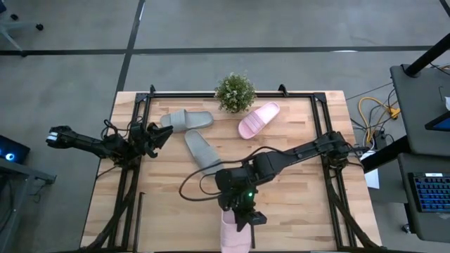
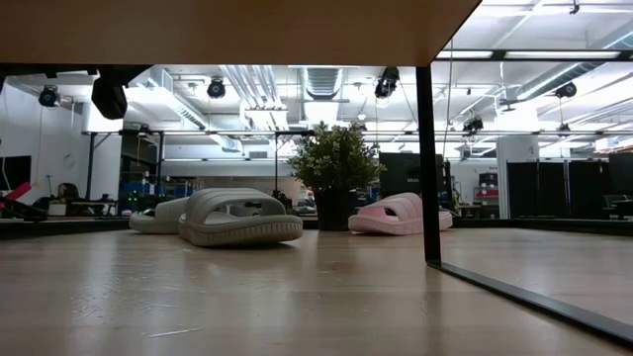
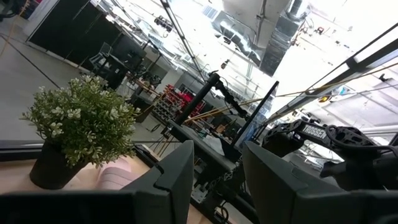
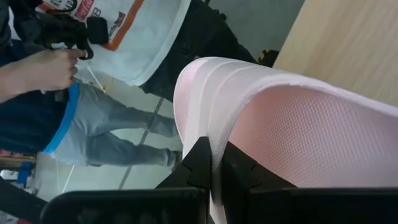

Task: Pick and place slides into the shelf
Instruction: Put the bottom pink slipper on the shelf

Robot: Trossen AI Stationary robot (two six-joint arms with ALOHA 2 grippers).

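Note:
One pale pink slide (image 1: 235, 237) sits at the table's near edge under my right gripper (image 1: 243, 215), which is shut on it. The other pink slide (image 1: 259, 119) lies sole down near the far edge, also in the low view (image 2: 400, 214). Two grey-green slides (image 1: 186, 119) (image 1: 202, 151) lie left of centre, the nearer one plain in the low view (image 2: 240, 218). My left gripper (image 1: 159, 135) is open and hovers just left of the far grey slide, touching nothing. The shelf shows only in the low view, as a black upright bar (image 2: 426, 163) under a wooden board. My right gripper pinches the pale pink slide's rim (image 4: 214, 127) between its two fingers (image 4: 200, 163), at the slide's far end. It comes from above, tilted well outward toward the near edge. The slide stretches away from the fingers past the table's near edge; whether it is lifted clear I cannot tell.
A potted plant (image 1: 235, 92) stands at the far edge between the far grey slide and the far pink slide. Black frame rails (image 1: 320, 119) run along the table's sides and far edge. A person (image 4: 59, 68) stands beyond the near edge.

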